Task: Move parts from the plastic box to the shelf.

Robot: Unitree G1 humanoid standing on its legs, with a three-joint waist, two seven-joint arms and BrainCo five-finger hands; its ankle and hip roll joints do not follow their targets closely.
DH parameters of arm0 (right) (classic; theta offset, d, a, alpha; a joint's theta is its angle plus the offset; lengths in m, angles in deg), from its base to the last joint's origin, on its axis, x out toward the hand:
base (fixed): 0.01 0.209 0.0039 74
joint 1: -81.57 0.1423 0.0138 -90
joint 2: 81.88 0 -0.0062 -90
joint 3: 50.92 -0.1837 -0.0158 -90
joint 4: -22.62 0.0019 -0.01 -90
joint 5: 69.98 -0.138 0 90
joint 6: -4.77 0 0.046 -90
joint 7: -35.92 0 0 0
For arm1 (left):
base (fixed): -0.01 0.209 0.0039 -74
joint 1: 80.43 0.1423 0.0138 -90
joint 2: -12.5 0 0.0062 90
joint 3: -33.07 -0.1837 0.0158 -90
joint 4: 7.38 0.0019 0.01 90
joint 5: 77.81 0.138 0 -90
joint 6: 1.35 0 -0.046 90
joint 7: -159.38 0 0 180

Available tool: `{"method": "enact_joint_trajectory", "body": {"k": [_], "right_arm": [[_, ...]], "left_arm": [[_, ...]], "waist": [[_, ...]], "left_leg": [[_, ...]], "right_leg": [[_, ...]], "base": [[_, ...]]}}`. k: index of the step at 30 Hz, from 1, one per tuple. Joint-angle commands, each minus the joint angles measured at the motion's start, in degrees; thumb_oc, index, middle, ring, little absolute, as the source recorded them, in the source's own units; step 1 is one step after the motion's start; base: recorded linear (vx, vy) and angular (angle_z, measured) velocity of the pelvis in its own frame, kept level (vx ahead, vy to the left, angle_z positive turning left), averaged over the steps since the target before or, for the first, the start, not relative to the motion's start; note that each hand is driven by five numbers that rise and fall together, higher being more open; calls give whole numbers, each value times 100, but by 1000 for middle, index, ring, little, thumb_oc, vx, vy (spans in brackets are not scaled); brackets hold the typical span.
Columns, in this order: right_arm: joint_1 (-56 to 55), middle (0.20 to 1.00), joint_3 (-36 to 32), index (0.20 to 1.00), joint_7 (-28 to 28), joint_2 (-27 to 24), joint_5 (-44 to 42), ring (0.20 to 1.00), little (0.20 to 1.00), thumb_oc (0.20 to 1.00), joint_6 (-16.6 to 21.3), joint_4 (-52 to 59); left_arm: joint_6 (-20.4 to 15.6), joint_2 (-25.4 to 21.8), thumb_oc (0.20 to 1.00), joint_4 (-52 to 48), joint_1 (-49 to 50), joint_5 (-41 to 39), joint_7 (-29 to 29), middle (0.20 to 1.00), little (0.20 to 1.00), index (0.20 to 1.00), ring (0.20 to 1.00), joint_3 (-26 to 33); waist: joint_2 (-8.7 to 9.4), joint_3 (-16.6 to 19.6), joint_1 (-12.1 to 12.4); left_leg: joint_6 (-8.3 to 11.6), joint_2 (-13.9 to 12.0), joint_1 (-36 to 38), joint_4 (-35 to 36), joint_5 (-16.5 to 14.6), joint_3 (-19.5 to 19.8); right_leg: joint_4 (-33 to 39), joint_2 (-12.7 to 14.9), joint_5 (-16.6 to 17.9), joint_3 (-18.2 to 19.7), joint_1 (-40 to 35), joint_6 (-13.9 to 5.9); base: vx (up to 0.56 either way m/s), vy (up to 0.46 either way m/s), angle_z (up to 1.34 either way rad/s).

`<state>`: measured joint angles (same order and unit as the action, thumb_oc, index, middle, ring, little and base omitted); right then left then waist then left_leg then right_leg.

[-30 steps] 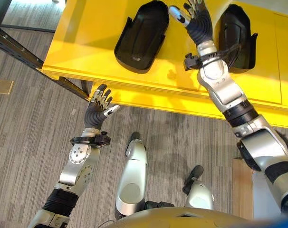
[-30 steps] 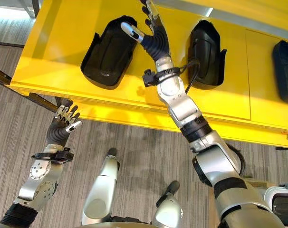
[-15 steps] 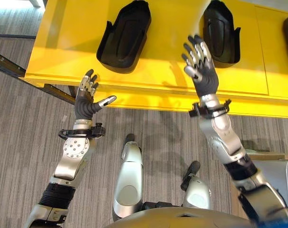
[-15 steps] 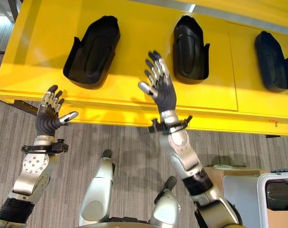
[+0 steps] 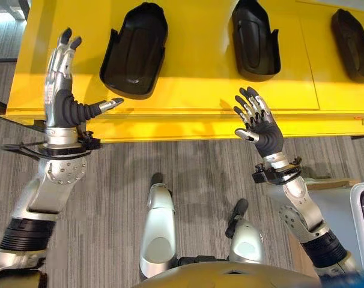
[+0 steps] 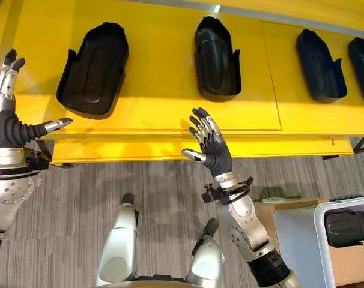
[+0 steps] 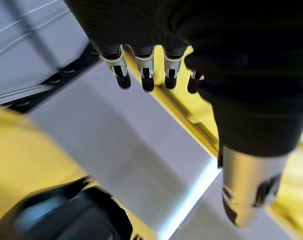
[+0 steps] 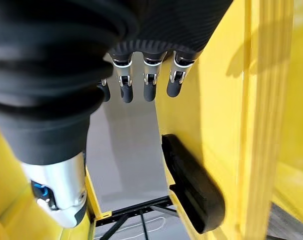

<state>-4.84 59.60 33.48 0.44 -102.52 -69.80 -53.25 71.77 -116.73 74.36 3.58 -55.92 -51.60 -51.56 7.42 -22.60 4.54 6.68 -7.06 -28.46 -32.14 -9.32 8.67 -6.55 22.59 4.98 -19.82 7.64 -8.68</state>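
Both hands raised empty before a yellow shelf that carries black parts.

Right hand [image 6: 211,149] hovers just off the front edge of the shelf [image 6: 170,84], fingers straight and spread, holding nothing. Left hand [image 5: 65,99] is lifted at the shelf's left front corner, fingers straight, thumb out, also empty. Four black moulded parts lie along the shelf: one near the left end [image 6: 93,71], one at the middle [image 6: 217,58], two toward the right end [image 6: 318,65]. A white plastic box [image 6: 326,240] sits on the floor to the robot's right, another dark part [image 6: 349,228] inside it. Judged next: turn toward the box, reach in from above, curl the fingers round the part's narrow body, then place it in a bare stretch of shelf.
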Motion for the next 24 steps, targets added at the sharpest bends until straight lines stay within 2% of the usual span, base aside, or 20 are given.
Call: {"method": "enact_joint_trajectory", "body": {"k": [1,2,3,4,9,13,16,24], "right_arm": [[-63,1000,-406,1000,121,-231,-135,1000,1000,1000,379,364],[-120,1000,-466,1000,163,-274,-221,1000,1000,1000,417,368],[-135,1000,-473,1000,179,-280,-258,1000,1000,1000,436,369],[-187,1000,-530,1000,197,-319,-270,1000,1000,1000,468,377],[-233,1000,-549,1000,241,-337,-296,1000,1000,1000,521,380],[-304,1000,-557,1000,226,-430,-61,1000,1000,1000,564,410],[-311,1000,-585,1000,219,-430,-63,1000,1000,1000,577,390],[-333,1000,-601,1000,190,-402,-21,1000,1000,1000,582,363]], "left_arm": [[-80,-143,1000,-95,-264,784,-357,1000,1000,1000,1000,100],[-11,-558,1000,10,-391,1176,-438,1000,1000,1000,1000,18],[-1,-692,1000,69,-441,1310,-454,1000,1000,1000,1000,-65],[18,-1022,1000,202,-466,1534,-401,1000,1000,1000,1000,-134],[81,-1410,1000,572,-635,1894,-326,1000,1000,1000,1000,-490],[209,-1667,1000,1147,-877,2258,-161,1000,1000,1000,1000,-1024],[253,-1672,1000,1356,-996,2349,-136,1000,1000,1000,1000,-1246],[392,-1627,1000,1933,-967,2397,42,1000,1000,1000,1000,-1379]], "waist": [[-145,223,-84],[-164,236,-152],[-170,235,-165],[-192,226,-207],[-236,195,-299],[-259,166,-428],[-268,145,-439],[-286,80,-498]], "left_leg": [[-198,-5,810,1194,373,-572],[-183,-24,832,1211,382,-598],[-178,-33,840,1213,387,-613],[-168,-46,851,1213,391,-628],[-155,-57,896,1222,399,-671],[-147,-63,916,1190,397,-709],[-143,-70,916,1175,396,-731],[-146,-97,899,1105,381,-782]], "right_leg": [[-797,159,-431,116,10,-177],[-802,160,-439,154,26,-183],[-810,162,-443,165,34,-185],[-823,163,-449,198,49,-189],[-853,159,-464,268,77,-191],[-898,170,-478,341,115,-186],[-912,168,-477,373,141,-187],[-966,153,-506,472,215,-179]], "base": [[-5,-15,-6],[-5,-8,-5],[-13,-11,-8],[-11,-4,-9],[-10,8,-11],[-4,7,-2],[-7,13,-4],[-7,6,-7]]}}
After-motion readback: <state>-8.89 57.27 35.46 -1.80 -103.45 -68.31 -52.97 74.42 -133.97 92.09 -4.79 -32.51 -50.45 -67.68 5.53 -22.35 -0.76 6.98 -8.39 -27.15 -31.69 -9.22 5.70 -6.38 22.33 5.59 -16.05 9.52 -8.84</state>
